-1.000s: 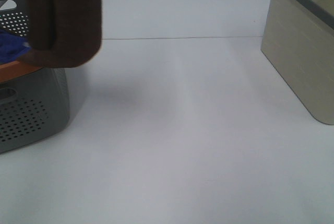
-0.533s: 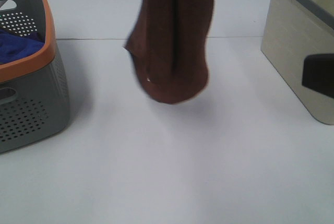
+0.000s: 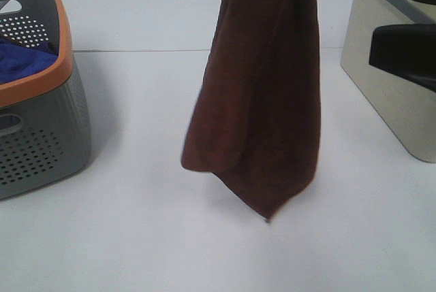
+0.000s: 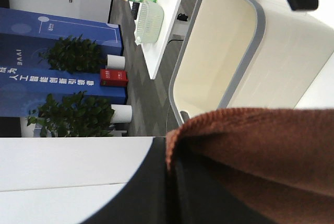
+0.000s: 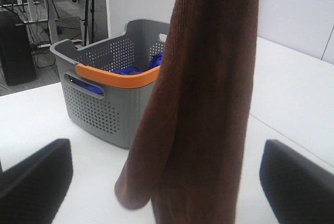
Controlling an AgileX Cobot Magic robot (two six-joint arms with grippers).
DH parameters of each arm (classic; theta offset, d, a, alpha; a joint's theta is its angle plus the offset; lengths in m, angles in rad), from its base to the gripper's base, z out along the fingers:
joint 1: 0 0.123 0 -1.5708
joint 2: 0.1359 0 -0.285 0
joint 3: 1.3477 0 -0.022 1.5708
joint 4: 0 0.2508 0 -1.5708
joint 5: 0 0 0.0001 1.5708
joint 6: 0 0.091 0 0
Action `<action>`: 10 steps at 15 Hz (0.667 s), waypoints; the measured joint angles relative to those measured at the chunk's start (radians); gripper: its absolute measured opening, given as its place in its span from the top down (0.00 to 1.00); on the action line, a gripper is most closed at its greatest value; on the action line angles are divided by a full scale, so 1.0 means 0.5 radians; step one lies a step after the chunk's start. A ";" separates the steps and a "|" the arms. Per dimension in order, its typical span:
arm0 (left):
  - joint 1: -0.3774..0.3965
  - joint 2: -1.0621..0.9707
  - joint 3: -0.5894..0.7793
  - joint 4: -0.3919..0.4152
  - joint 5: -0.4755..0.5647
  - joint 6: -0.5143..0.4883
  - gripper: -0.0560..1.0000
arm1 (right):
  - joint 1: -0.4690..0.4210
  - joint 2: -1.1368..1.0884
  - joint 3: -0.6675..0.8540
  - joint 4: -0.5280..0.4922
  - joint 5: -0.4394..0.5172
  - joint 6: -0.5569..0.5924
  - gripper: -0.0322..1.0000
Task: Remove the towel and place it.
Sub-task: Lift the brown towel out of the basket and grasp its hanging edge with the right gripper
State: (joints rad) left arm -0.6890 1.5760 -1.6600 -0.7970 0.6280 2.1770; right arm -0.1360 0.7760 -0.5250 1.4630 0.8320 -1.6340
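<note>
The dark reddish-brown towel (image 3: 266, 101) hangs in long folds over the middle of the white table, its lowest corner close above the surface. Its top runs out of the exterior high view. In the left wrist view my left gripper (image 4: 175, 174) is shut on the towel's upper edge (image 4: 261, 145). My right gripper (image 3: 412, 16) is open and empty at the right, in front of the beige bin. In the right wrist view its fingers (image 5: 31, 182) stand wide apart, with the towel (image 5: 209, 104) hanging ahead of them.
A grey perforated basket with an orange rim (image 3: 41, 122) stands at the left and holds a blue cloth (image 3: 20, 60); it also shows in the right wrist view (image 5: 104, 109). A beige bin with a grey rim (image 3: 388, 81) stands at the right, open-topped (image 4: 224, 51).
The towel has been carried right from over the basket to the table's middle, and now hangs longer and lower. The right gripper has come further into view at the right.
</note>
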 joint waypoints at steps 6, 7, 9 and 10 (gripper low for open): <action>-0.050 0.072 0.000 -0.008 0.026 0.008 0.95 | 0.000 0.242 -0.002 0.182 0.194 -0.216 0.14; -0.056 0.082 0.000 -0.008 0.024 0.008 0.95 | 0.000 0.284 -0.002 0.240 0.242 -0.268 0.14; -0.086 0.090 0.000 -0.014 0.024 0.008 0.95 | 0.000 0.354 -0.002 0.294 0.322 -0.302 0.14; -0.098 0.090 0.000 -0.018 0.024 0.010 0.95 | 0.000 0.384 -0.002 0.298 0.350 -0.316 0.14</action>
State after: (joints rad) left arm -0.7380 1.6210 -1.6600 -0.8060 0.6400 2.1820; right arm -0.1360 0.9680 -0.5260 1.6120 1.0070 -1.7920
